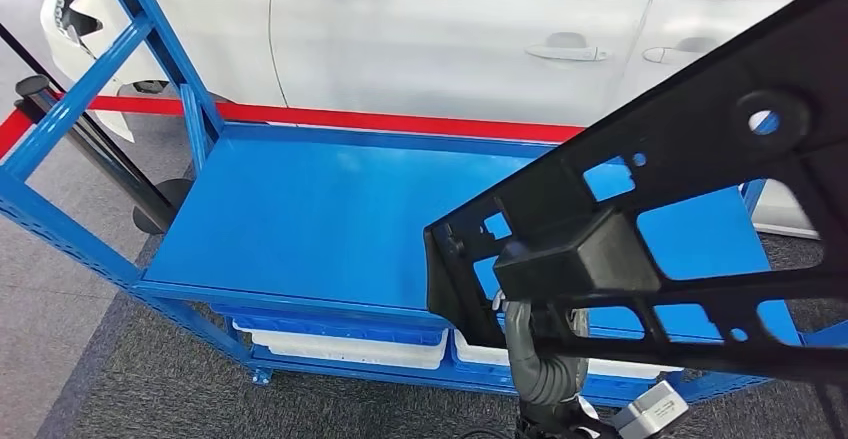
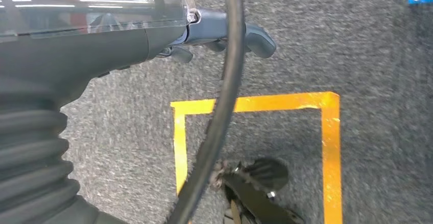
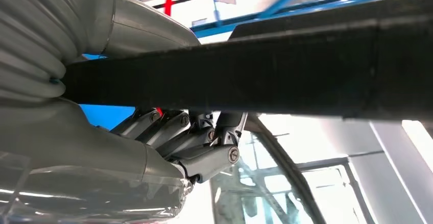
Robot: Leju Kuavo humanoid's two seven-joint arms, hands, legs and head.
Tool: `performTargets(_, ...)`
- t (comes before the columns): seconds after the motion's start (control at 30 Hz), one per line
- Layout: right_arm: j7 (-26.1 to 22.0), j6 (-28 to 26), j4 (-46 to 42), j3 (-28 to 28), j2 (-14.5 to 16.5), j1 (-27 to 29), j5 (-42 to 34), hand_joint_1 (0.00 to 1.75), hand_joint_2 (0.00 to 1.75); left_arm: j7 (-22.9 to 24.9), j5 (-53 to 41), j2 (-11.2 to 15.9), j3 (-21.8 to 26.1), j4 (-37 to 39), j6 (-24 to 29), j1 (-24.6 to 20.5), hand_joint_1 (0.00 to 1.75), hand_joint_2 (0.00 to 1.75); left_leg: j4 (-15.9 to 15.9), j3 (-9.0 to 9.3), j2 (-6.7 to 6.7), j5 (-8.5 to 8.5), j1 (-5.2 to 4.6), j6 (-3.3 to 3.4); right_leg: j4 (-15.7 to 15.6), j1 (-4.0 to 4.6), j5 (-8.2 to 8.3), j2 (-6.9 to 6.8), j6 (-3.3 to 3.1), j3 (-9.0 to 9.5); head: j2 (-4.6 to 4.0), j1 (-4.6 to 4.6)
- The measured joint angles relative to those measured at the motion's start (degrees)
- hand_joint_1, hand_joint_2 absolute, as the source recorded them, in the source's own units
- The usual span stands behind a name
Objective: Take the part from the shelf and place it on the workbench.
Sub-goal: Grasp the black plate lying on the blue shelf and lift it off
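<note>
The part [image 1: 690, 129] is a large black plastic frame with cut-outs and a boxy lug, held up close to my head camera, over the right side of the blue shelf [image 1: 320, 209]. My right hand [image 3: 189, 142] grips one of the part's [image 3: 286, 76] black bars, fingers wrapped beneath it. In the head view the right hand's grey ribbed wrist [image 1: 545, 359] rises behind the frame's lower edge. My left hand [image 2: 224, 35] hangs at my side above the carpet, fingers apart and holding nothing.
The shelf's top deck is bare blue metal with blue uprights at its left. White bins [image 1: 345, 344] sit on the level below. A white car [image 1: 450, 39], a red barrier strip [image 1: 350, 119] and a black post [image 1: 90, 144] stand behind. Yellow floor tape [image 2: 327, 132] marks the carpet.
</note>
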Motion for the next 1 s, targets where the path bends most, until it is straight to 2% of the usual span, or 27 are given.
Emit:
performTargets(0.03,-0.3,0.2,0.8,-0.2,0.0,0.8,0.7,1.75,1.75,0.2,-0.1,0.0,0.1,0.0,0.3,0.1,0.0,1.75,2.8,-0.98,0.0,-1.16,0.09,-0.17,0.1,0.03,0.03,-0.05,-0.03,-0.17,0.0,0.0)
performTargets(0.07,-0.6,0.2,1.5,-0.4,0.0,1.5,1.3,1.75,1.75,0.4,0.0,-0.1,0.3,0.0,0.4,0.1,0.0,1.75,3.8,-1.11,0.01,-1.22,0.16,-0.29,0.2,0.04,0.05,-0.09,-0.04,-0.33,0.0,0.0)
performTargets(0.1,-0.8,0.1,2.1,-0.5,0.0,2.2,2.0,1.75,1.75,0.6,0.0,-0.1,0.5,0.0,0.5,0.2,0.0,1.75,2.6,-0.19,0.01,-0.19,0.23,-0.34,0.4,0.03,0.06,-0.11,-0.03,-0.5,0.0,0.0)
performTargets(0.17,-1.3,-0.4,3.1,-0.6,0.0,3.3,3.2,1.75,1.75,0.7,0.0,-0.2,0.9,0.0,0.5,0.2,0.0,1.75,-4.8,3.84,0.02,3.08,0.33,-0.22,1.0,0.01,0.05,-0.11,0.06,-0.87,0.0,0.0)
performTargets(0.23,-2.0,-0.9,3.6,-0.8,0.0,4.1,3.9,1.75,1.75,0.6,0.1,-0.3,1.2,0.0,0.6,0.1,0.0,1.75,-10.4,6.55,-0.03,5.03,0.18,0.27,1.5,0.18,0.14,-0.06,0.52,-1.22,0.0,0.0)
performTargets(0.33,-3.3,-1.0,4.1,-1.2,-0.1,5.5,4.1,1.75,1.75,0.5,0.5,-0.6,1.6,0.0,0.7,0.1,0.0,1.75,-11.3,6.49,-0.05,5.86,-0.04,1.28,1.6,0.21,0.62,0.04,1.65,-1.47,0.0,0.0)
performTargets(0.37,-3.6,-1.0,4.2,-1.3,-0.1,5.9,4.2,1.75,1.75,0.5,0.5,-0.7,1.8,0.0,0.7,0.1,0.0,1.75,-11.4,6.34,0.05,6.3,0.03,1.71,1.9,0.13,0.18,0.15,2.0,-1.68,0.0,0.01)
performTargets(0.4,-3.9,-1.0,4.4,-1.4,-0.2,6.3,4.4,1.75,1.75,0.5,0.5,-0.8,1.9,0.0,0.7,0.0,0.0,1.75,-11.6,6.07,0.16,6.8,0.14,2.23,3.0,0.06,-1.11,0.26,2.3,-2.17,0.0,0.01)
performTargets(0.43,-4.1,-1.0,4.5,-1.6,-0.2,6.6,4.6,1.75,1.75,0.5,0.5,-1.0,2.1,0.0,0.7,0.0,0.0,1.75,-11.8,5.67,0.28,7.34,0.26,2.67,5.1,0.0,-3.23,0.36,2.54,-2.98,0.0,0.02)
performTargets(0.5,-4.3,-1.0,4.9,-1.8,-0.3,6.9,4.9,1.75,1.75,0.5,0.5,-1.1,2.4,0.0,0.7,-0.1,0.0,1.75,-11.7,4.55,0.44,8.21,0.19,3.11,11.8,-0.19,-8.34,0.41,2.88,-5.14,0.0,0.02)
performTargets(0.53,-4.3,-0.9,5.1,-1.8,-0.4,7.1,4.9,1.75,1.75,0.5,0.5,-1.1,2.5,0.0,0.7,-0.1,0.0,1.75,-11.6,3.91,0.5,8.59,0.15,3.1,14.8,-0.27,-9.91,0.41,3.03,-5.86,0.0,0.02)
performTargets(0.57,-4.3,-0.9,5.3,-1.9,-0.4,7.1,5.0,1.75,1.75,0.5,0.5,-1.1,2.5,0.0,0.7,-0.1,0.0,1.75,-11.4,3.23,0.55,8.96,0.13,3.04,16.4,-0.36,-10.35,0.4,3.13,-5.81,0.0,0.02)
performTargets(0.6,-4.4,-0.9,5.5,-1.9,-0.5,7.2,5.2,1.75,1.75,0.5,0.5,-1.1,2.6,0.0,0.7,-0.1,0.0,1.75,-11.3,2.58,0.57,9.3,0.13,2.94,16.0,-0.44,-9.69,0.39,3.17,-4.75,0.0,0.02)
performTargets(0.63,-4.4,-0.8,5.6,-1.9,-0.5,7.2,5.4,1.75,1.75,0.5,0.5,-1.2,2.6,0.0,0.6,-0.1,0.0,1.75,-11.1,1.99,0.56,9.62,0.14,2.8,13.4,-0.52,-8.3,0.39,3.13,-2.61,0.0,0.02)
performTargets(0.7,-4.4,-0.7,5.8,-1.9,-0.5,7.2,5.8,1.75,1.75,0.5,0.5,-1.3,2.6,0.0,0.5,-0.2,0.0,1.75,-10.7,1.13,0.49,10.25,0.08,2.32,5.3,-0.49,-6.06,0.42,2.82,3.06,0.0,0.01)
performTargets(0.73,-4.4,-0.7,5.8,-1.9,-0.5,7.2,6.0,1.75,1.75,0.5,0.5,-1.4,2.6,0.0,0.5,-0.2,0.0,1.75,-10.7,0.92,0.46,10.6,0.02,1.99,2.3,-0.36,-5.48,0.45,2.57,4.97,0.0,-0.01)
performTargets(0.77,-4.5,-0.6,5.8,-1.9,-0.5,7.1,6.1,1.75,1.75,0.5,0.4,-1.5,2.6,0.0,0.5,-0.2,0.0,1.75,-10.7,0.82,0.43,10.96,-0.01,1.61,0.6,-0.19,-5.37,0.47,2.33,5.94,0.0,-0.02)
performTargets(0.83,-4.6,-0.6,5.8,-1.9,-0.6,7.2,6.4,1.75,1.75,0.4,0.4,-1.5,2.6,0.0,0.5,-0.1,0.0,1.75,-10.9,0.68,0.4,11.8,0.01,0.8,0.1,-0.01,-4.77,0.48,1.66,5.58,0.0,-0.03)
performTargets(0.87,-4.6,-0.6,5.8,-1.9,-0.6,7.1,6.6,1.75,1.75,0.4,0.4,-1.5,2.7,0.0,0.5,-0.1,0.0,1.75,-10.8,0.43,0.35,11.65,0.09,0.45,-0.1,-0.08,-4.34,0.37,1.24,5.19,0.0,-0.03)
performTargets(0.9,-4.6,-0.5,5.9,-1.9,-0.6,7.1,6.7,1.75,1.75,0.4,0.3,-1.5,2.7,0.0,0.5,-0.1,0.0,1.75,-10.0,-0.02,0.31,10.59,0.14,0.18,-0.1,-0.17,-3.76,0.27,0.72,4.67,0.0,-0.03)
performTargets(0.93,-4.6,-0.4,5.9,-1.9,-0.6,7.1,6.9,1.75,1.75,0.4,0.3,-1.6,2.7,0.0,0.5,-0.1,0.0,1.75,-8.3,-0.68,0.28,8.5,0.18,-0.01,-0.3,-0.28,-3.12,0.16,0.22,4.05,0.0,-0.04)
performTargets(1.0,-4.6,-0.3,5.9,-1.9,-0.6,7.1,7.2,1.75,1.75,0.4,0.3,-1.7,2.8,0.0,0.5,-0.1,0.0,1.75,-2.4,-2.16,0.27,2.63,0.28,-0.22,-0.2,-0.13,-1.93,0.01,-0.41,2.58,0.0,-0.04)
